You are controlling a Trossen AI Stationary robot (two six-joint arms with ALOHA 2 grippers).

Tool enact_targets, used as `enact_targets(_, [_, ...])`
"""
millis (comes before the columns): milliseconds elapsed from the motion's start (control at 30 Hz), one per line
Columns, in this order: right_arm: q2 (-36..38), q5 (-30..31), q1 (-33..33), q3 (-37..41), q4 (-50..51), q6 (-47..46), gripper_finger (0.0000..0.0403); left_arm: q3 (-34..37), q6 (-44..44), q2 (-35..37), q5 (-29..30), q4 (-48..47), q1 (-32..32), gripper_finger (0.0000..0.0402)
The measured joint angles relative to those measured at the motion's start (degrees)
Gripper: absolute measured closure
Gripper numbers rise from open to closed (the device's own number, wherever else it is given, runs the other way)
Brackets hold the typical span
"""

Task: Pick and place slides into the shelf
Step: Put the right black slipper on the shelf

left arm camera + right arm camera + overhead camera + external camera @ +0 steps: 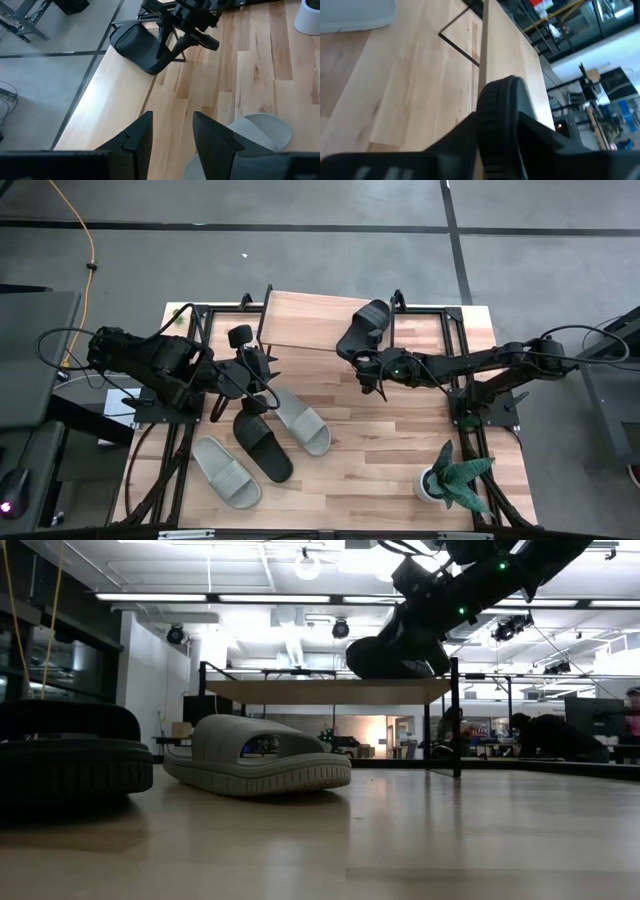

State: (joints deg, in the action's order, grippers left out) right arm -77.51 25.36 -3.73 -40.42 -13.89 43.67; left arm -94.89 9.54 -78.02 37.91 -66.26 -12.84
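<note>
Black slide (365, 328) is held by the right gripper (362, 361), clamped on its edge, at upper centre of the high view, over the right end of the shelf (305, 322). Low view shows it resting on the shelf's top. Shelf board is otherwise bare.

Three slides are left on the table at lower left of the high view: grey one (300, 421), second black one (262, 443), second grey one (226, 471).

Left gripper (172, 137) is held empty, fingers narrowly parted, near the shelf's left end.

For a good placement: the slide should be levelled sole-down, kept tight to the right end so room stays for three more, lowered until the sole is flat on the board, then released.
</note>
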Motion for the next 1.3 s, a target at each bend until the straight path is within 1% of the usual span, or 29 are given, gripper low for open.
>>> enact_targets(67, [0.1,1.8,0.0,0.0,0.3,-1.5,0.0247,0.0,0.0,0.0,0.0,0.0,0.0,0.0275])
enact_targets(167, [0.9,3.7,0.1,0.0,2.2,-3.3,0.0205,0.0,0.0,0.0,0.0,0.0,0.0,0.0275])
enact_targets(233, [1.5,3.7,0.4,0.0,3.7,-4.8,0.0186,0.0,0.0,0.0,0.0,-0.1,0.0,0.0275])
enact_targets(333, [2.6,4.1,1.3,0.0,4.3,-5.8,0.0169,0.0,0.0,0.0,0.0,-0.1,0.0,0.0275])
enact_targets(533, [4.4,2.9,3.7,0.0,5.1,-10.0,0.0163,0.0,0.0,0.0,0.0,-0.2,0.0,0.0275])
enact_targets(733, [4.5,7.5,6.6,0.0,9.8,-16.3,0.0163,0.0,0.0,0.0,0.0,-0.2,0.0,0.0275])
enact_targets(833, [4.5,7.6,8.4,0.0,11.4,-22.0,0.0162,0.0,0.0,0.0,0.0,-0.2,0.0,0.0275])
enact_targets(867, [4.5,7.9,9.2,0.0,11.4,-22.5,0.0162,0.0,0.0,0.0,0.0,-0.2,0.0,0.0275])
enact_targets(900, [4.5,9.4,10.2,0.0,11.3,-22.6,0.0162,0.0,-0.1,0.0,0.0,-0.2,0.0,0.0275])
enact_targets(1033, [4.5,20.0,13.7,-0.8,12.2,-20.9,0.0162,0.0,-0.1,0.0,0.0,0.0,0.0,0.0275])
enact_targets(1167, [3.7,24.3,15.9,-5.2,15.6,-24.0,0.0162,0.0,-0.1,0.0,0.0,0.0,0.0,0.0275])
enact_targets(1300, [-0.1,27.1,17.0,-10.9,23.2,-27.2,0.0162,0.0,-0.1,0.0,0.0,0.0,0.0,0.0275])
